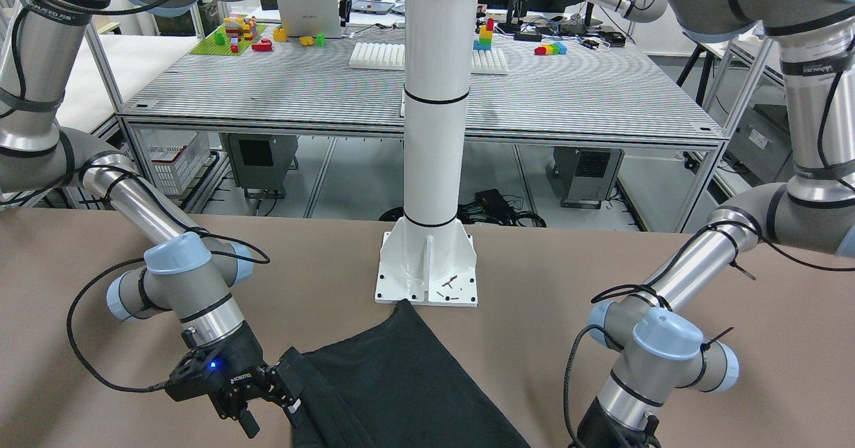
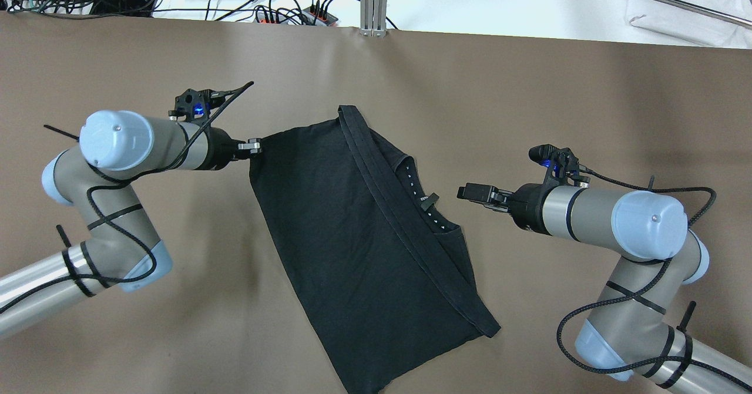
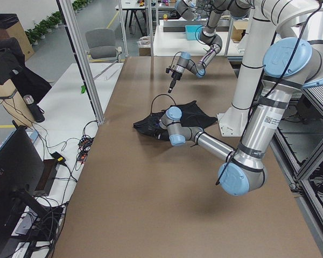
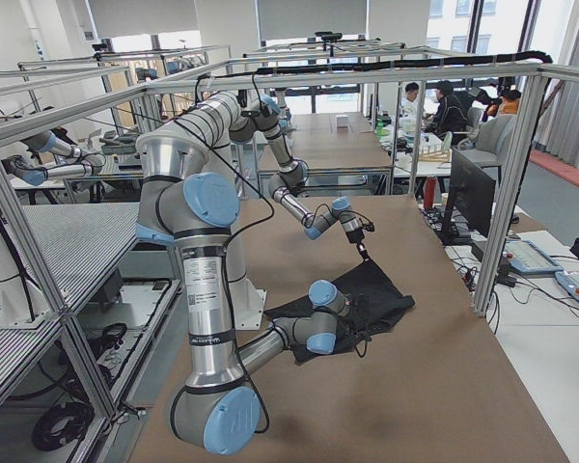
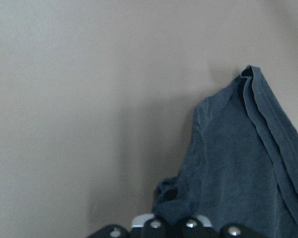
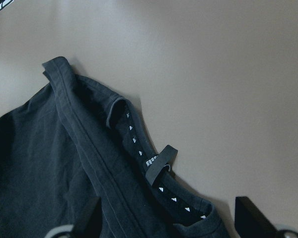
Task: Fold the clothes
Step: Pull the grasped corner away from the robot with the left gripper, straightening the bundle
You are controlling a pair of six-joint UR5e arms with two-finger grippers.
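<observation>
Brown worktop [image 2: 558, 88], partway through the fold: the black garment [image 2: 335, 235] lies folded over at centre, one corner pinched in the closed left tool [image 2: 254, 145]. The right tool [image 2: 470, 192], jaws wide and empty, hovers just beside the collar [image 2: 432, 209]; it likely must grip that edge next.

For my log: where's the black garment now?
Overhead view: garment centred on the table, left hand pinching its left corner, right hand open beside its right edge.
</observation>
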